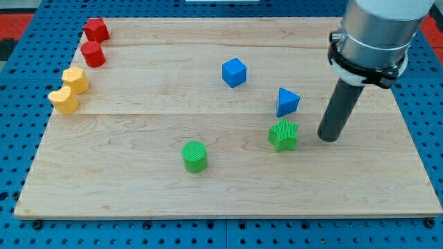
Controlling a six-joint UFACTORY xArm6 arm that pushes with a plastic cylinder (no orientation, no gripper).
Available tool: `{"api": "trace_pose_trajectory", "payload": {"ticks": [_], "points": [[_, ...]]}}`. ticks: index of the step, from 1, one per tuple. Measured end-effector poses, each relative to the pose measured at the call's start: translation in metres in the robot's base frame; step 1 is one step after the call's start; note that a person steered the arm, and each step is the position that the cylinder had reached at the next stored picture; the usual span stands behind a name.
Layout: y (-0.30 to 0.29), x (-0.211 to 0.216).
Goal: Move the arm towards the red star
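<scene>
The red star (96,30) lies at the board's top left corner, with a red cylinder (93,54) just below it. My tip (329,138) rests on the board at the view's right, far from the red star. It stands just right of the green star (284,135) and below right of the blue triangle (287,102), touching neither.
A blue cube (234,72) sits near the top middle. A green cylinder (195,155) sits at the bottom middle. A yellow block (75,80) and a yellow heart-like block (64,99) lie at the left edge. The wooden board (138,194) rests on a blue pegboard.
</scene>
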State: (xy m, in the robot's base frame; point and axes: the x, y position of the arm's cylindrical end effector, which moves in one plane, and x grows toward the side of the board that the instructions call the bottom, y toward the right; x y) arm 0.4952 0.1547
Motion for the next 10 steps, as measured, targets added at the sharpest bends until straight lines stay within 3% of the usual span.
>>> {"api": "trace_pose_trajectory", "payload": {"ticks": [2, 3, 5, 6, 7, 8, 9, 10], "points": [[-0.075, -0.005], [-0.061, -0.003], [-0.047, 0.075], [-0.102, 0.115], [-0.144, 0.124], [-0.241, 0.110], [-0.300, 0.061], [-0.294, -0.022]]}}
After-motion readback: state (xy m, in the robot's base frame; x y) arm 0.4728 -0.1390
